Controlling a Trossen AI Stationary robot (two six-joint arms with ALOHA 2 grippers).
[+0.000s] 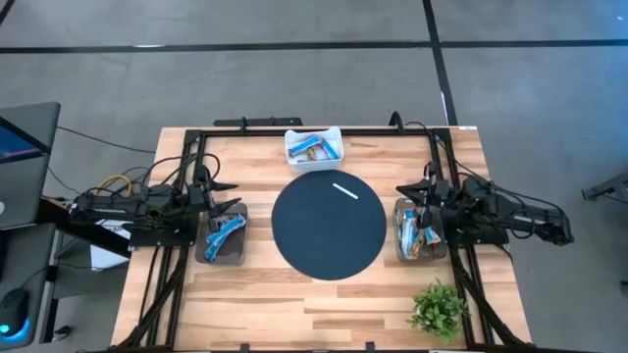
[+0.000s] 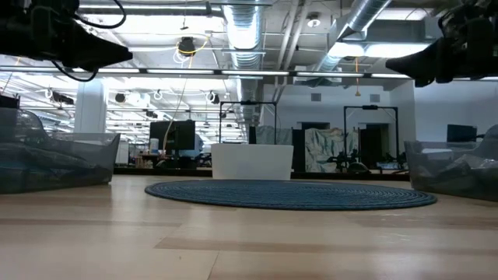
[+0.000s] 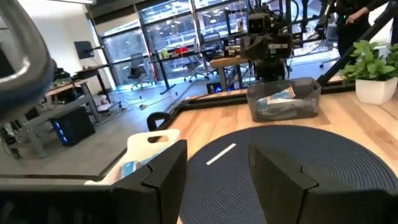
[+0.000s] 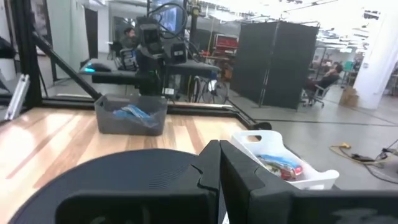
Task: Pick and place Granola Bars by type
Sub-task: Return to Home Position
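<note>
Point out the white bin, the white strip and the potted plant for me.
white bin (image 1: 314, 131): high view, on its far rim.
white strip (image 1: 345, 190): high view, on its middle.
potted plant (image 1: 439, 308): high view, on the middle of its leaves.

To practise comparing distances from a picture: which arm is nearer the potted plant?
Right. The right arm hangs by the grey bin next to the potted plant; the left arm is across the dark round mat, on the opposite side.
</note>
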